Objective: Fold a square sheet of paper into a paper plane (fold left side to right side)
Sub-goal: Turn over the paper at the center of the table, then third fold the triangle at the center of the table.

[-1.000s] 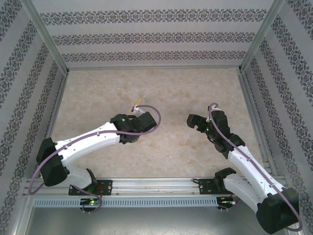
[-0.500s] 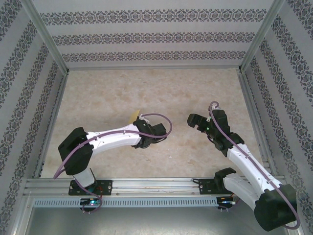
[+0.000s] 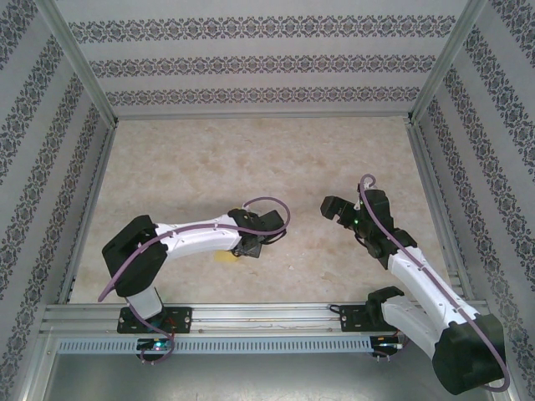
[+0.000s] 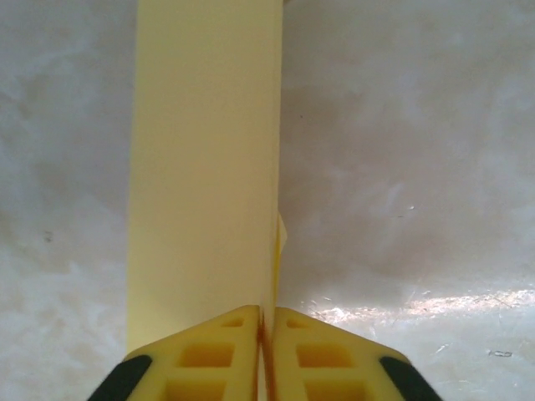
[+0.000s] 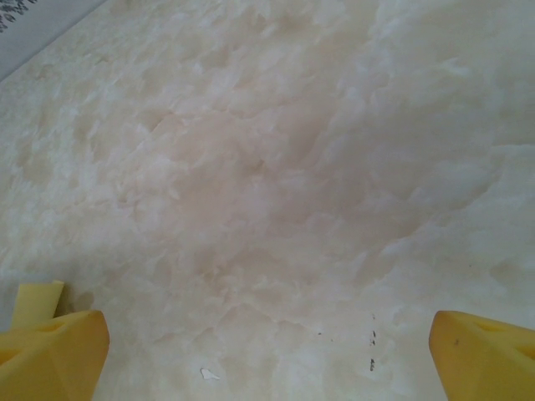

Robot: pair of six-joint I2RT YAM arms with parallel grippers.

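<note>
**Where the Three Cameras Sit**

High above and behind the near edge of the table [image 3: 251, 150]: looking down and forward, far enough for the whole surface. On the left wrist: close to the table, facing down past the left gripper [image 4: 266, 330] pinched on the folded yellow paper [image 4: 205, 167]. On the right wrist: low over the table, slanting across it between the parted fingers of the right gripper [image 5: 267, 351]. Shared with the high view: both patches.

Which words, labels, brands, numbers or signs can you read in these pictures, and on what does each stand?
None can be read.
The folded yellow paper in the left claw is blank; the wall bands are ornament, not lettering; the arms carry no legible marking.
</note>
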